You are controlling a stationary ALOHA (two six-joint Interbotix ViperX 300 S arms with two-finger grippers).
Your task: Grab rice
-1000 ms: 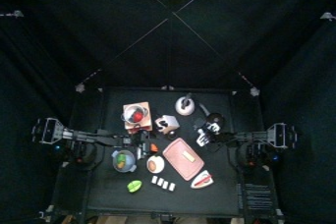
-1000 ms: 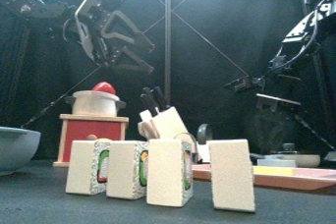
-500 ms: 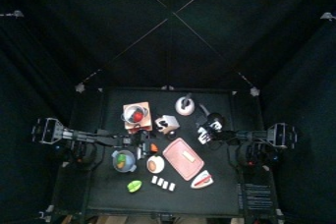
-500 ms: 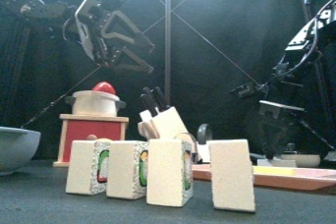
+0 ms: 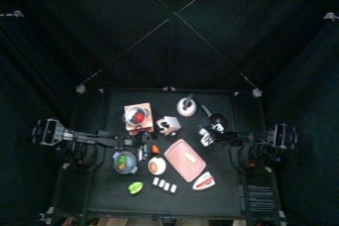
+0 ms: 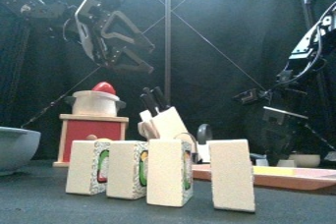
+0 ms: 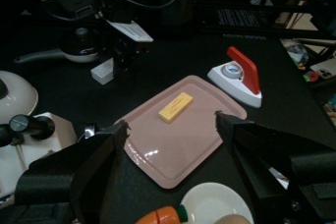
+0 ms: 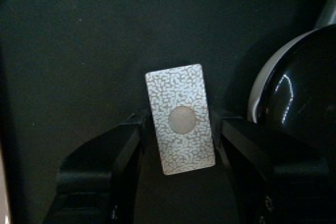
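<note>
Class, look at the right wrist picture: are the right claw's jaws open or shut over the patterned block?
Open. The right claw has its jaws apart on either side of the patterned block, which lies flat on the table, ungripped.

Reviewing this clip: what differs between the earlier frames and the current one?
The right arm's pincer has drifted toward the right side and a little lower, over the table's right part. It holds nothing. The left pincer stays raised, and the white blocks and pink tray are unmoved.

Small black table (image 5: 99, 175). Between the right gripper's (image 8: 180, 159) spread jaws, flat on it, a white speckled block (image 8: 180, 120), with a dark rounded vessel (image 8: 305, 81) beside. Ahead of the left gripper (image 7: 168, 151): pink tray (image 7: 168, 135), white-and-red iron (image 7: 241, 75) just beyond.
</note>
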